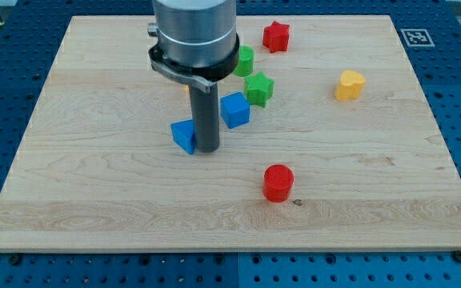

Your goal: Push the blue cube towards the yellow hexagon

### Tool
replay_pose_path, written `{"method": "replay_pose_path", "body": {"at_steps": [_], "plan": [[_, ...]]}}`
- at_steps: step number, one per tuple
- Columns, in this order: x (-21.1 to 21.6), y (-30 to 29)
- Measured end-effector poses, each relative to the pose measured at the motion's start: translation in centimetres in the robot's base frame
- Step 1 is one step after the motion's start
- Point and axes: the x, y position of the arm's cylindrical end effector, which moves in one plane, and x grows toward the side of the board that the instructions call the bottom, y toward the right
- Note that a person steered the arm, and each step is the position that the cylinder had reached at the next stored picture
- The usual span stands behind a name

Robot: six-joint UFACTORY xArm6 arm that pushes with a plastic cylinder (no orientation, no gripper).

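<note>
A: How far along are we?
B: Hardly begun. My tip (207,149) has no fingers to report, only a rod; it rests mid-board, the blue cube (234,110) just beside it toward the far edge.
A: And the yellow hexagon?
B: Can't find it; perhaps it's the yellow sliver behind the arm

I see a red star (276,36) at the board's (94,200) top, a green cylinder (245,62) just above a green star (258,88), a yellow heart (349,85) right, a red cylinder (278,182) low, and a blue wedge (183,136) centre-left.
</note>
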Motion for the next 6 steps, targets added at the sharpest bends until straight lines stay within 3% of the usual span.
{"method": "replay_pose_path", "body": {"at_steps": [1, 2, 3, 6], "plan": [[4.6, -0.7], [4.8, -3.4], [-1.5, -3.3], [-4.8, -3.3]]}}
